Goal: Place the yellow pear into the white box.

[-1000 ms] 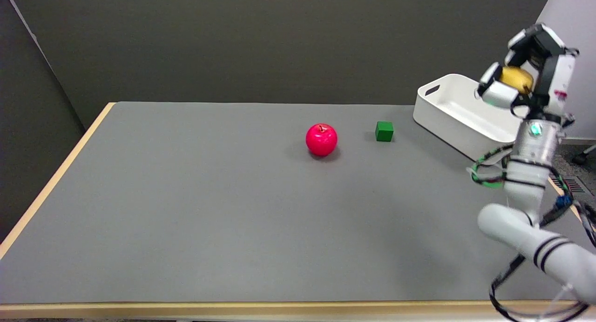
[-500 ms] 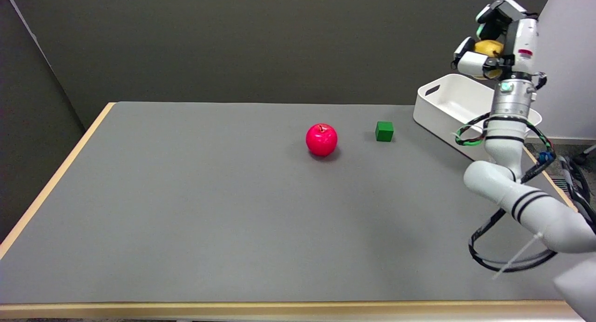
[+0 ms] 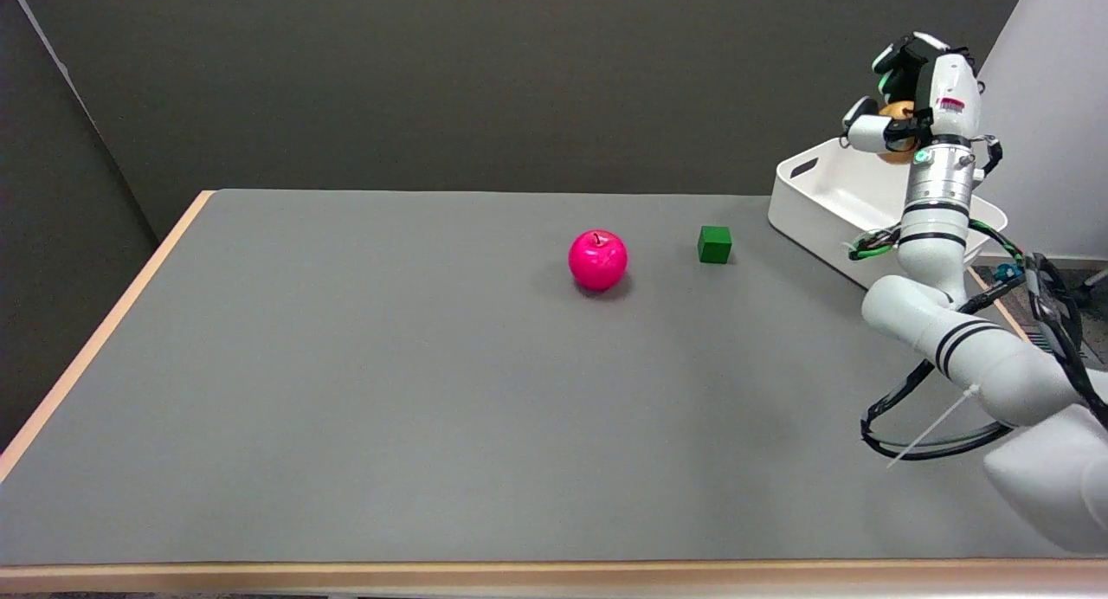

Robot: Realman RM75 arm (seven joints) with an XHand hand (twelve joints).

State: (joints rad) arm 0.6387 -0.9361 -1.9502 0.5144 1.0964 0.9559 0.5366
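The yellow pear (image 3: 897, 112) is held in my right hand (image 3: 911, 97), fingers curled around it so only a small yellow patch shows. The hand hangs in the air above the far part of the white box (image 3: 822, 205), which stands at the table's far right corner. The box's inside shows nothing in the part I can see; my wrist and forearm cover its right side.
A red apple (image 3: 597, 260) sits mid-table, with a green cube (image 3: 714, 244) to its right, near the box's left wall. My right arm (image 3: 961, 348) rises from the lower right with looping cables. The table's right edge runs just beyond the box.
My right hand has carried the pear up and away from me, from the box's near right side to above its far part. In the last half second it dropped slightly.
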